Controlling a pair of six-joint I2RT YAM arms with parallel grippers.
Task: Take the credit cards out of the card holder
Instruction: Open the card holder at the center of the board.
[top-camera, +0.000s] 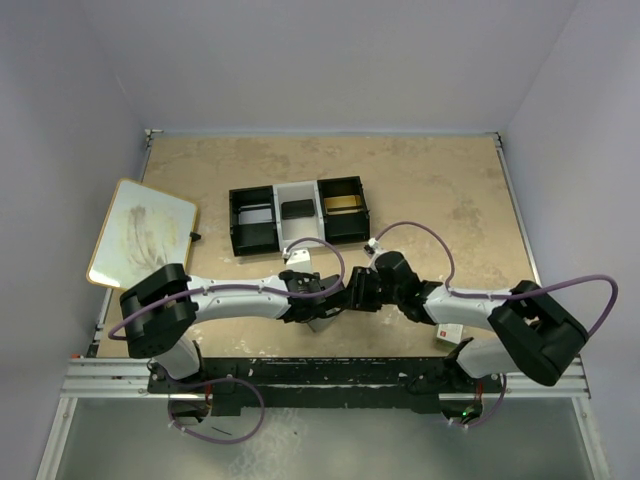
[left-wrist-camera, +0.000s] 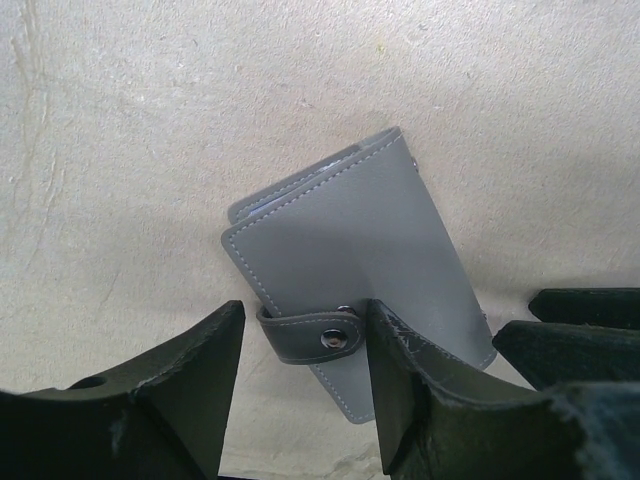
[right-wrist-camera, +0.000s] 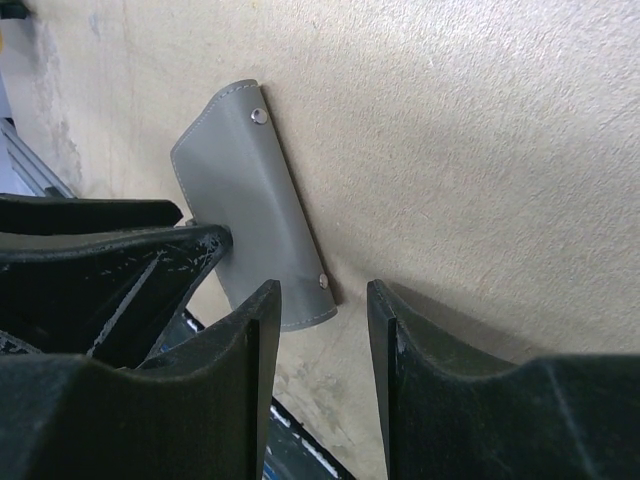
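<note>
And here we have the beige table (top-camera: 450, 200) filling the top view, with a white board (top-camera: 140, 235) lying at its left edge, grey smudges across its face. At the far middle sits the three-compartment tray (top-camera: 232, 222): black, white and black sections, a dark flat piece in the white middle one and something golden in the right one. We cannot read any print on either. Nearer to us, the left arm (top-camera: 240, 292) and the right arm (top-camera: 470, 303) reach inward and meet low over the near centre of the table. We go to the left wrist view: the left gripper (left-wrist-camera: 305, 310) has its fingers spread apart, straddling one edge of the card holder (left-wrist-camera: 350, 270), and we see nothing pinched. The right gripper (right-wrist-camera: 323, 290) is only partly open, its gap over bare table just beside the holder's corner. The card holder lies on the table between the two grippers, folded closed, plain grey with pale stitching and no lettering we can make out. A small white-and-red box (top-camera: 449, 333) sits beside the right arm, its markings too small to read. The holder's strap (left-wrist-camera: 290, 338) wraps over the edge, its metal snap (left-wrist-camera: 332, 340) unfastened.
</note>
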